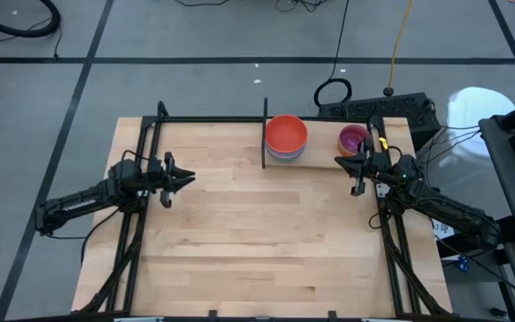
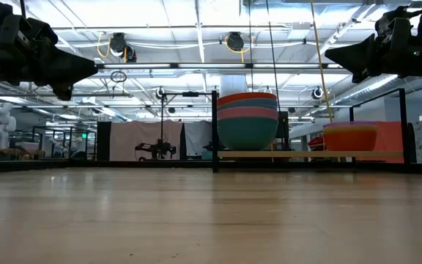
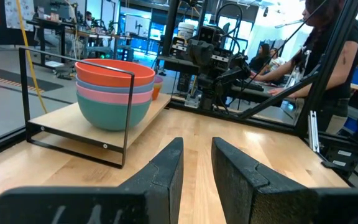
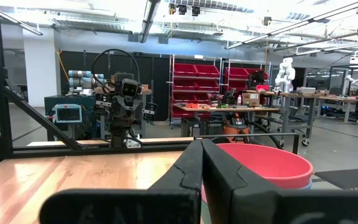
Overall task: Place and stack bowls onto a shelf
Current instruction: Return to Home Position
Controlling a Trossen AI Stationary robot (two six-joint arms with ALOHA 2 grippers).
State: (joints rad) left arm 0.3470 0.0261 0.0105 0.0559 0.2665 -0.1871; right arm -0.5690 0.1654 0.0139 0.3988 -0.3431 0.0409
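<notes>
The shelf (image 1: 322,154) is a low light-wood board on black legs at the table's far edge, with a black post (image 1: 265,134) at its left end. A stack of large bowls (image 1: 286,136) rests on it beside the post: red-orange on top, then blue, pink and teal (image 2: 247,121) (image 3: 114,87). A stack of small bowls (image 1: 354,139) with purple on top (image 2: 350,136) stands toward the shelf's right end. My left gripper (image 1: 186,179) (image 3: 197,155) hovers open over the table's left side. My right gripper (image 1: 340,161) (image 4: 202,152) hovers shut just in front of the small stack.
A black metal frame (image 1: 150,134) borders the table at its left, far and right sides. The wooden tabletop (image 1: 266,233) stretches between the two arms and toward the near edge. A person (image 3: 334,56) stands beyond the table in the left wrist view.
</notes>
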